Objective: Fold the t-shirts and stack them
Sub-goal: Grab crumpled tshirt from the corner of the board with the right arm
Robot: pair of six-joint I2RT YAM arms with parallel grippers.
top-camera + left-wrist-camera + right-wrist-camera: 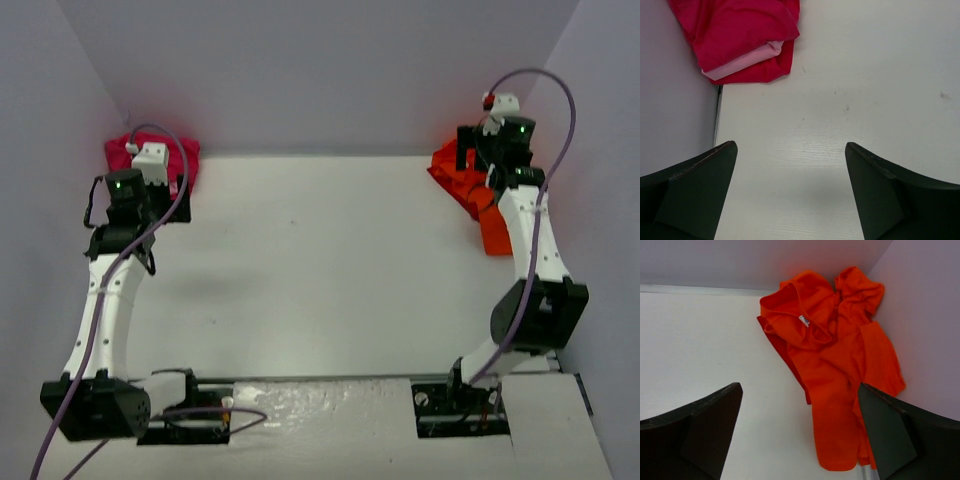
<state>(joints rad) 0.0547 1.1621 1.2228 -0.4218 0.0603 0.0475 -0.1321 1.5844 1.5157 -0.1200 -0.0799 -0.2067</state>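
T-shirts point(755, 20), two heaps to call. From the left wrist: red heap point(735, 40) bunched at upper left, tight against the left wall point(670, 100), a pale pink layer point(742, 62) peeking out between the folds. Left gripper point(790, 145) released, spread wide over bare table point(865, 75), nothing between, short of the cloth. Over to the right wrist: orange heap point(825, 355) crumpled in the corner between back wall point(740, 260) and right wall point(930, 315), collar up with a small white label point(804, 320), a long tail of cloth running down along the right wall. Darker red-orange edge point(782, 347) showing beneath on the left. Right gripper point(800, 385) likewise released, spread wide, holding nothing, cloth lying just ahead. Now from above: red heap in the far left corner, mostly hidden behind the left wrist; orange heap in the far right corner, partly behind the right arm point(530, 230); both at the table's back edge, well apart, bare white top between. Left arm point(105, 300) stretched up the left side, right arm up the right side, green lights point(117, 185) lit on both wrists.
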